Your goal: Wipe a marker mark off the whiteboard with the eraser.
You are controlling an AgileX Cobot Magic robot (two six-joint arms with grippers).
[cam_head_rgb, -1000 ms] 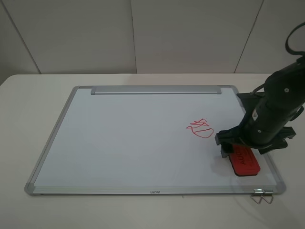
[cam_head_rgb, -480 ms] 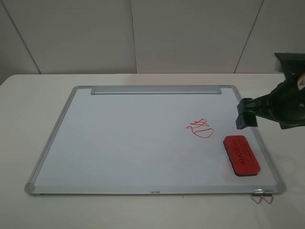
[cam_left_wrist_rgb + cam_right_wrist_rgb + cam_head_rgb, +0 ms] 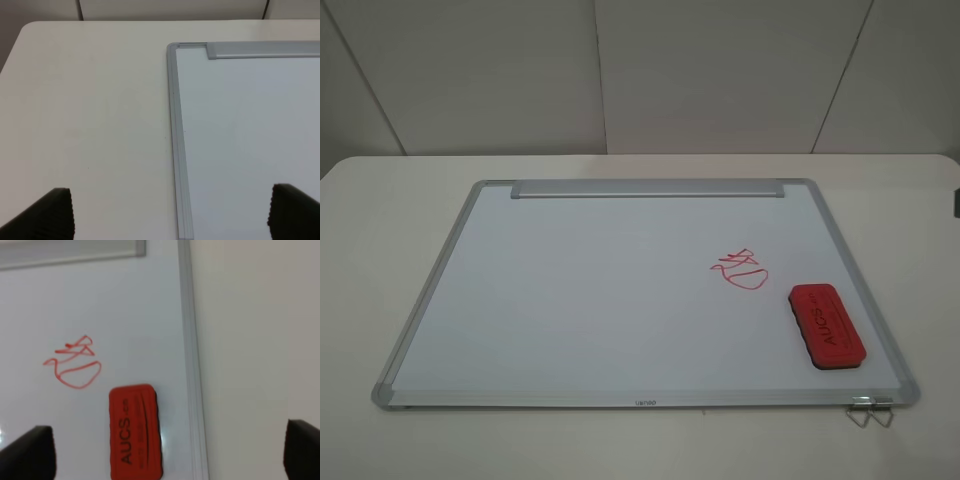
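Note:
The whiteboard lies flat on the table, its silver bar along the far edge. The red eraser rests lettering-up on the board's near right corner, with nothing holding it. Just left of it is a red scribble with one big oval loop under zigzags. This marker mark shows in the high view and the right wrist view. In the right wrist view my right gripper is open, hanging above the eraser and the board's right frame. My left gripper is open, well short of the whiteboard's far left corner.
A bent metal clip lies on the white table at the board's near right corner. A dark sliver of the right arm shows at the right edge of the high view. Pale wall panels stand behind.
My right gripper, low over the eraser a second ago, has lifted and pulled back to the right, almost out of the high view. The eraser stays on the board.

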